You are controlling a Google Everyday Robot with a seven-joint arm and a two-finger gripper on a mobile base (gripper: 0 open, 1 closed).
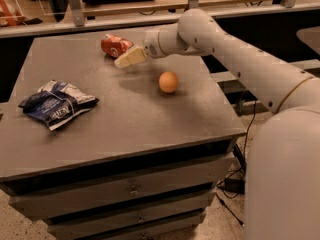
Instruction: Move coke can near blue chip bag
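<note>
The coke can [115, 44], red with white markings, lies on its side at the far middle of the grey table [125, 129]. The blue chip bag [56, 104], dark blue and white and wrinkled, lies flat near the table's left edge, well apart from the can. My gripper [128, 59], cream-coloured at the end of the white arm [235, 54], reaches in from the right. It sits just in front and to the right of the can, close to it or touching it, low over the table.
An orange ball [168, 82] lies on the table right of centre, just below my arm. Drawers [130, 189] front the table. A shelf rail [100, 21] runs behind the far edge. Cables [235, 184] lie on the floor at the right.
</note>
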